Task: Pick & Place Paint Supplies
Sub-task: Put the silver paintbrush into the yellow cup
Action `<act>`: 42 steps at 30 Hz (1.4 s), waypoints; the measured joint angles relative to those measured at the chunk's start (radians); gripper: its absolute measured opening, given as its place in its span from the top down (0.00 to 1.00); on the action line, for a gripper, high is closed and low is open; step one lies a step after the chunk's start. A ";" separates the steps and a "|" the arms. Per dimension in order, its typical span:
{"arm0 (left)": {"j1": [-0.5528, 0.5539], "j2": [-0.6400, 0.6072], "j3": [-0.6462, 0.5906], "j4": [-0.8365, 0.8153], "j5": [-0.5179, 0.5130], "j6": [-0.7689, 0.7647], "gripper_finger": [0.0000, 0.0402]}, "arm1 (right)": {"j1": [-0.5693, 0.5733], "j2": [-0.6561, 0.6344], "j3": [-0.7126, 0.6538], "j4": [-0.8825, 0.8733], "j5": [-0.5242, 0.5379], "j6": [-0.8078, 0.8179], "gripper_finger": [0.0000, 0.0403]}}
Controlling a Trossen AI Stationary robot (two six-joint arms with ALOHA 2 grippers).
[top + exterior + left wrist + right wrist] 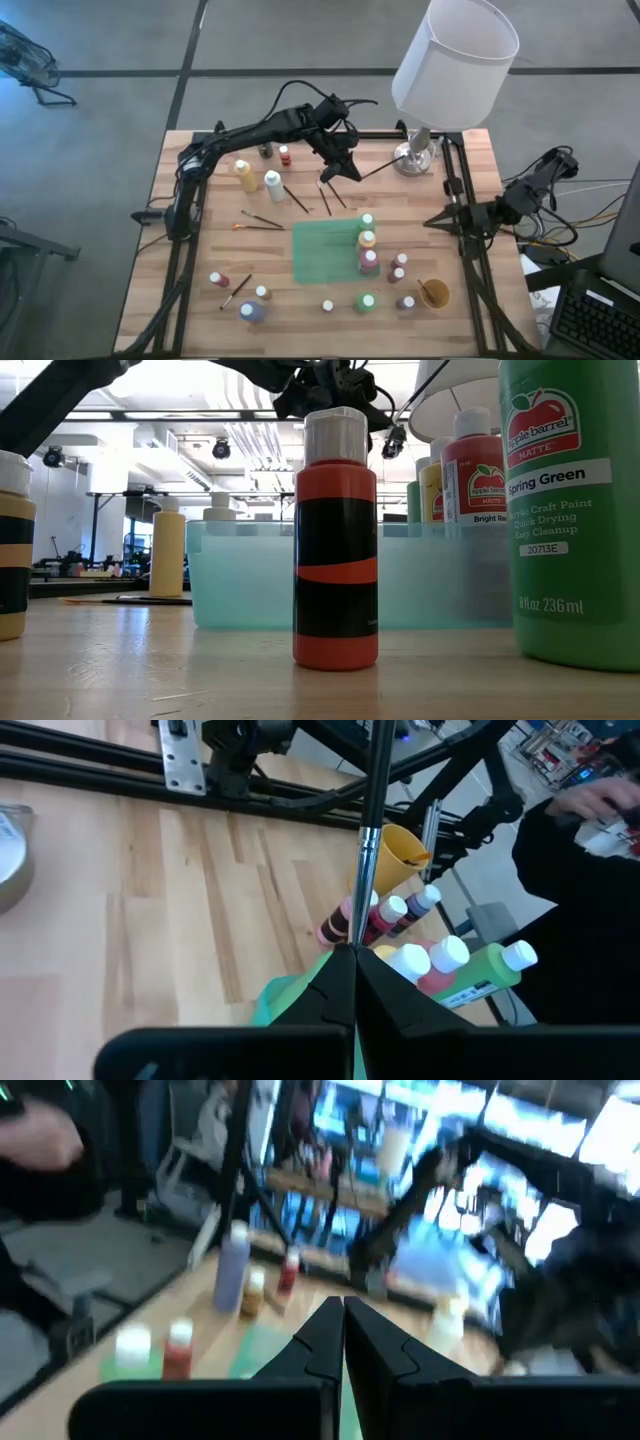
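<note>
My left gripper (338,168) hovers over the table's far middle, shut on a thin dark-handled brush (372,170); it also shows high up in the low view (335,385). More brushes (262,220) lie flat on the wood left of the green mat (325,252). Three bottles (367,240) stand along the mat's right edge. Yellow (245,175), white (273,183) and red (285,155) bottles stand at the far left. Others (366,301) are scattered along the near edge. My right gripper (432,221) is moving fast at the table's right side, shut (343,1312). My left gripper pinches the brush between its two fingertips at the narrow end of the silver ferrule (362,905). The dark handle (380,770) runs on past the fingertips, at a steep angle to the fingers. The brush is lifted clear of the table, tilted, its handle rising from the fingertips and pointing toward the lamp base.
A white-shaded lamp (455,55) stands with its metal base (415,157) at the far right, close to the brush's free end. A tan cup (433,293) sits near the right corner. Black frame rails (185,230) run along both sides. A person's dark sleeve (580,900) shows beyond the table.
</note>
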 joint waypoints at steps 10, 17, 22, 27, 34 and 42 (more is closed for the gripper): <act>0.003 0.000 -0.001 -0.044 0.000 0.002 1.00 | 0.000 0.298 0.048 0.152 0.352 -0.215 0.98; 0.006 -0.001 -0.001 -0.070 0.022 -0.020 1.00 | 0.000 0.537 0.145 0.066 0.844 -0.216 0.92; 0.006 -0.002 -0.001 -0.063 0.056 -0.053 1.00 | 0.000 0.689 0.197 0.049 0.942 -0.245 0.77; 0.006 -0.002 -0.001 -0.060 0.061 -0.070 1.00 | 0.000 0.802 0.236 0.049 1.113 -0.342 0.61; 0.011 -0.003 -0.001 -0.060 0.122 -0.118 1.00 | -0.003 0.854 0.264 0.042 1.117 -0.478 0.49; -0.003 -0.003 -0.003 0.029 0.220 -0.236 1.00 | -0.017 0.868 0.262 0.027 1.117 -0.646 0.45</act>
